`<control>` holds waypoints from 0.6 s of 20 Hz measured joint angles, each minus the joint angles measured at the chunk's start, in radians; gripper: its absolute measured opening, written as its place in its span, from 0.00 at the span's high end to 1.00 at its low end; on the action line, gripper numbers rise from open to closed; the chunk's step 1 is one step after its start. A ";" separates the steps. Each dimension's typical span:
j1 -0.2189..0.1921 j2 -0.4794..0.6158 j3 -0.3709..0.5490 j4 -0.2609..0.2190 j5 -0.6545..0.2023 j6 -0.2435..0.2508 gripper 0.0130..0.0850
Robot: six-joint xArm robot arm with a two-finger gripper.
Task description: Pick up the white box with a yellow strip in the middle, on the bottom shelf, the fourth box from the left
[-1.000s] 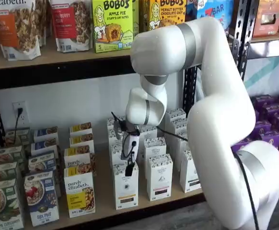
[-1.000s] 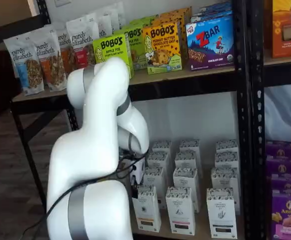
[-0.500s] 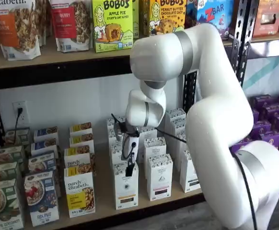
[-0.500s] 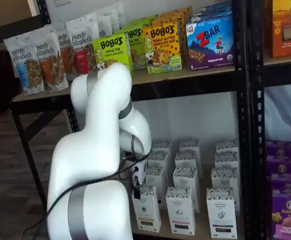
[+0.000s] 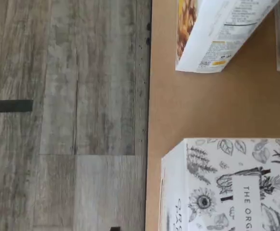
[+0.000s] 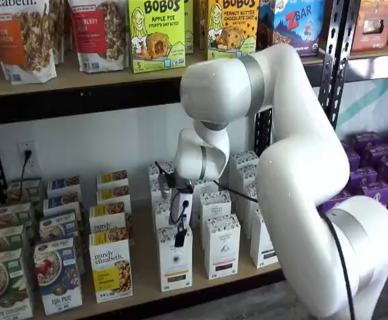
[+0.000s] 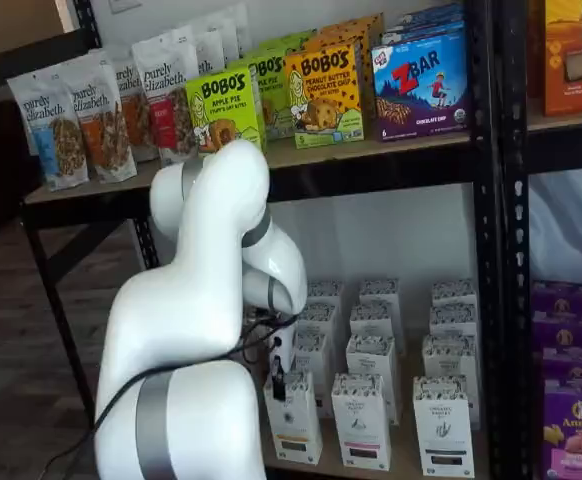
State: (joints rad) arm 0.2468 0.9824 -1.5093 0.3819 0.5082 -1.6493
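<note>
The gripper (image 6: pixel 180 238) hangs from the white arm (image 6: pixel 294 167) low over the front of the bottom shelf (image 6: pixel 144 267), its dark fingers reaching down to the top of the white box (image 6: pixel 175 260); in both shelf views the fingers show only as one narrow black shape, so no gap can be made out there, but the gripper stands at its widest and nothing is seen held in it. Whether a finger touches the carton's top cannot be told. The white box stands upright at the front edge of the shelf, a tall slim carton with a speckled dark pattern round its top and a yellow band low on its front. In the wrist view its leaf-and-flower printed top shows close below the camera, near the shelf's front edge, with grey plank floor (image 5: pixel 68 115) beyond the edge. Just beside the white box, toward the arm's base, stands a like white carton with a pink band (image 6: pixel 221 247), and more white cartons stand in rows behind both. On the other side stands a purely elizabeth box (image 6: pixel 111 270) with a yellow label, apart from the white box by a bare strip of board. The upper shelf (image 6: pixel 61 83) carries granola bags and Bobo's boxes (image 6: pixel 156 35).
</note>
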 joint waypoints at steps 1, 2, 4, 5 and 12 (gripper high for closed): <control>-0.001 0.008 -0.009 -0.004 0.001 0.003 0.00; -0.002 0.014 -0.018 -0.010 0.002 0.007 0.00; -0.004 0.025 -0.031 -0.018 0.004 0.012 0.00; -0.005 0.028 -0.034 -0.017 0.005 0.011 0.00; -0.013 0.017 -0.032 0.040 0.009 -0.044 0.00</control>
State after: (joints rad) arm 0.2337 0.9991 -1.5411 0.4218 0.5167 -1.6935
